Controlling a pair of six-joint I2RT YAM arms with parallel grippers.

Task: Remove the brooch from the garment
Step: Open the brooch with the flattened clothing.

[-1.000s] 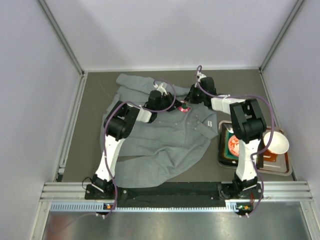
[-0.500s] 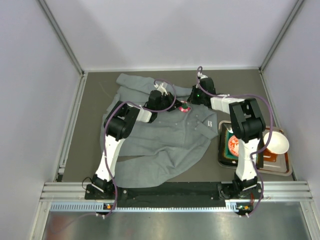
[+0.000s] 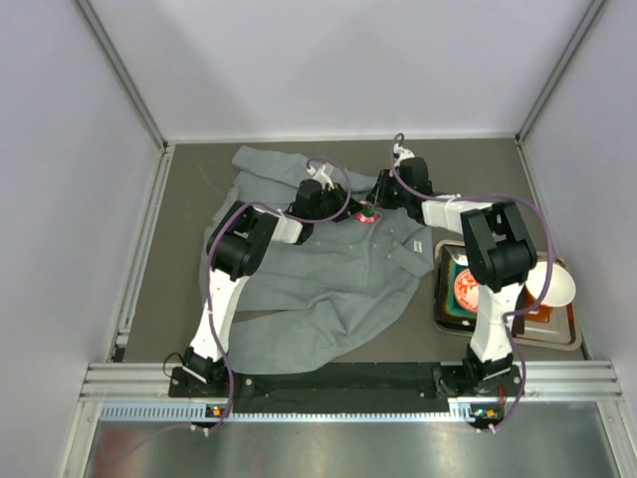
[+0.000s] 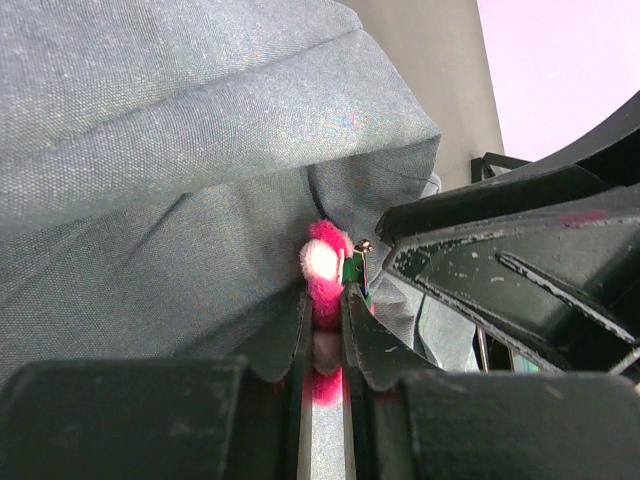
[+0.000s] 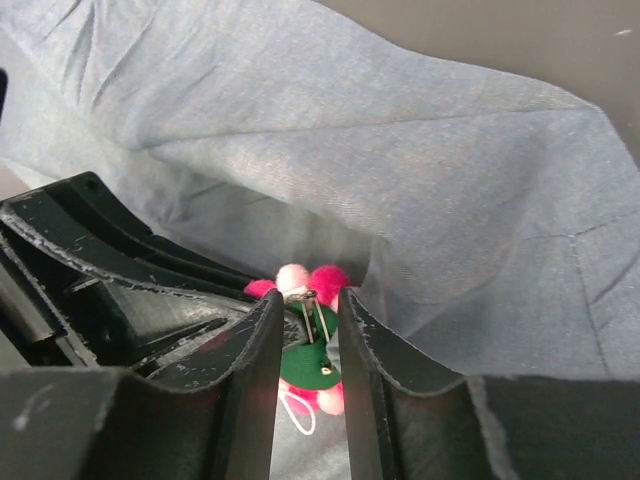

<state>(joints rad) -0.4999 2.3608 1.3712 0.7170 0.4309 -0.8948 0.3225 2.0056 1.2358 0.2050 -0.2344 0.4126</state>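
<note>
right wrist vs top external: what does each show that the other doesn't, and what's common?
Right wrist only: the metal pin of the brooch, in the gap between the right claw's parted fingers.
Top external only: the whole grey shirt spread out, both arms, and a tray with a white bowl beside the right arm.
Both: the pink brooch on grey fabric, with the left claw and the right claw meeting at it.
</note>
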